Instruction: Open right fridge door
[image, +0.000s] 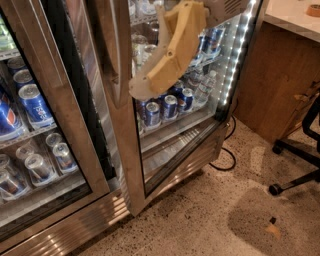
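Observation:
The right fridge door (127, 165) is a glass pane in a wide brushed-steel frame, and it stands ajar. A dark gap with a black inner rim (75, 100) shows between it and the left door. Its vertical steel bar handle (116, 60) runs along the left edge. My gripper (142, 90), with tan fingers, reaches down from the top of the camera view. Its tip is right beside the handle, in front of the glass. The matching left door (45, 125) is closed and shows blue Pepsi cans (32, 102).
Blue cans (165, 107) sit on shelves behind the right door, next to a lit LED strip (235, 65). A wooden counter (285, 80) stands to the right. Office chair legs and a caster (274, 189) are on the speckled floor. A black cable (225, 160) lies by the fridge base.

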